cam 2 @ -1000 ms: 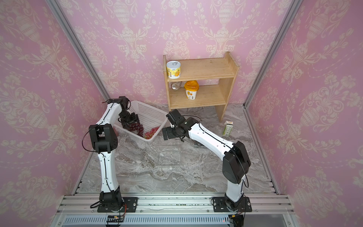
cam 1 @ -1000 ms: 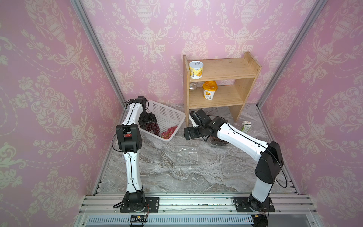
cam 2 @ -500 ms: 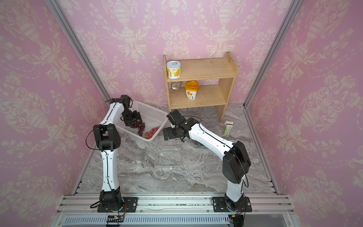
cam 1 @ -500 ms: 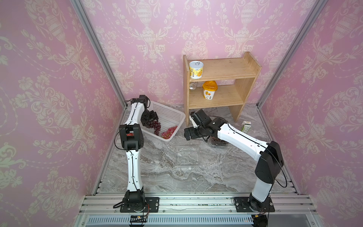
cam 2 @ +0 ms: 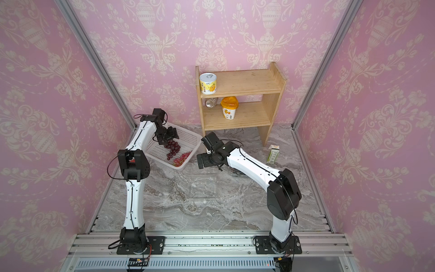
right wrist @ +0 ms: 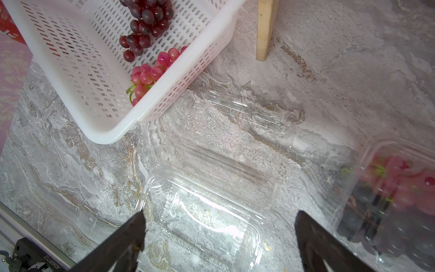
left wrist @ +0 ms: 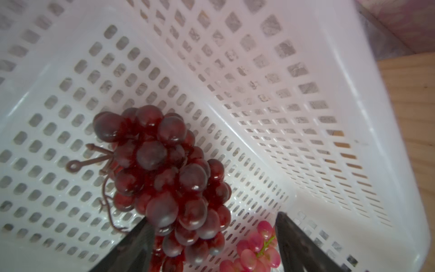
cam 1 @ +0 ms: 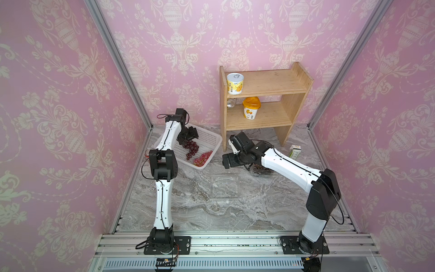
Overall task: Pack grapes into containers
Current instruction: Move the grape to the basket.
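A bunch of dark red grapes (cam 1: 191,147) (cam 2: 173,148) and a light pink bunch of grapes (cam 1: 203,157) (cam 2: 182,157) lie in the white perforated basket (cam 1: 220,141). My left gripper (cam 1: 188,139) (left wrist: 211,217) hangs open just over the dark bunch (left wrist: 162,169), whose lower grapes sit between the fingers; the pink bunch (left wrist: 256,249) lies beside one finger. An empty clear container (cam 1: 226,186) (right wrist: 204,219) lies open mid-table. My right gripper (cam 1: 227,160) (right wrist: 220,213) is open above it, holding nothing. A second container (right wrist: 400,200) holds grapes and is partly under the right arm.
A wooden shelf (cam 1: 263,103) with two yellow-labelled tubs stands at the back, one leg close to the basket's corner. A small carton (cam 1: 295,150) stands right of the shelf. Pink walls with metal posts close in the marble table on three sides.
My left gripper has shifted a little to the right inside the basket, over the dark bunch, and its jaws have widened slightly. The right arm has barely moved.
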Controlling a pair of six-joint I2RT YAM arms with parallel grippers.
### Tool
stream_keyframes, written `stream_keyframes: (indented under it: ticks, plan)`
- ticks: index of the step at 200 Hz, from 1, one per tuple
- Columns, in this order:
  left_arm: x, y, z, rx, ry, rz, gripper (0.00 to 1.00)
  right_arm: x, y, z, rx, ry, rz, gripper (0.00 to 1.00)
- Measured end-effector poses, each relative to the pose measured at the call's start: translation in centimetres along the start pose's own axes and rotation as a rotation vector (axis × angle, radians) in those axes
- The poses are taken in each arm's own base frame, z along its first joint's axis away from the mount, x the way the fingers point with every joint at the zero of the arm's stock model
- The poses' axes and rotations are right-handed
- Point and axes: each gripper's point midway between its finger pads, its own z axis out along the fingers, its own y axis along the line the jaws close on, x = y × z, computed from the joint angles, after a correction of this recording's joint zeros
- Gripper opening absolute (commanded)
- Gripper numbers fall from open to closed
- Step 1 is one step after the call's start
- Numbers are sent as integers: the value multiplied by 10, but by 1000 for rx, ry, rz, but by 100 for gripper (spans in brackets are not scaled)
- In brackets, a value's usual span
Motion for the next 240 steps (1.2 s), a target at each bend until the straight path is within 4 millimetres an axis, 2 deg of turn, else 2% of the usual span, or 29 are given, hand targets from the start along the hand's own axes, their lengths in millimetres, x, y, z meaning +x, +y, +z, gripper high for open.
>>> stream_keyframes:
  ticks: [44,65,83,105,134,161,194,240]
  plan:
    - [-1,32,-33,-74,-32,-35,79,-2,3,0,-21,-7,1,100]
    - [-1,42,-51,-94,-64,-47,76,2,2,2,-20,-2,1,100]
    - [-4,48,-57,-96,-74,-59,72,6,1,4,-17,7,4,100]
    - [-5,54,-47,-90,-52,-84,69,7,0,5,-23,7,6,100]
    - [-6,64,-21,-85,-17,-142,57,6,1,-3,-36,-9,7,100]
    - [-12,73,-5,-75,-11,-189,56,4,2,-11,-45,-29,7,100]
    - [-22,81,4,-72,-25,-214,54,7,-2,-11,-40,-23,10,100]
    - [-30,75,8,-32,-49,-231,47,9,-5,-9,-35,-17,15,100]
